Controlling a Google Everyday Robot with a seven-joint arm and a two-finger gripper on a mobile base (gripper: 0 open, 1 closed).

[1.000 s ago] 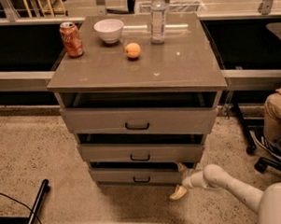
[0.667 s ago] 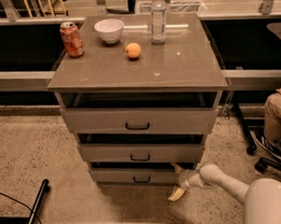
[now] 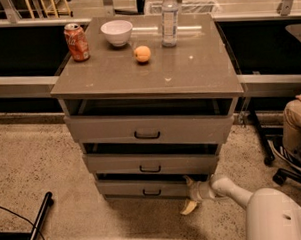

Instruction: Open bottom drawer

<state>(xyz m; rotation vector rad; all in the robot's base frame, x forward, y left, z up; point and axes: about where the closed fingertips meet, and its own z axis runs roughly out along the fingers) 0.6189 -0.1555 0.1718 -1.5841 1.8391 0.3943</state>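
The bottom drawer (image 3: 143,188) is the slimmest grey-taupe front of three in the cabinet, with a small black handle (image 3: 151,192) at its centre. It stands slightly pulled out, with a dark gap above it. My gripper (image 3: 188,193) is at the drawer's right end, low near the floor, on a white arm (image 3: 228,188) that comes in from the lower right. It is open, with one finger above at the drawer's top corner and one pale finger (image 3: 188,207) below, pointing at the floor. It holds nothing.
The two upper drawers (image 3: 147,131) also stand slightly out. On the cabinet top (image 3: 188,70) are a red can (image 3: 76,42), a white bowl (image 3: 116,32), an orange (image 3: 142,54) and a water bottle (image 3: 169,18). A seated person's leg (image 3: 295,120) and chair base are at right. A black bar (image 3: 37,222) lies on the floor at left.
My gripper has edged slightly left, closer against the right end of the bottom drawer. The drawers show no clear movement.
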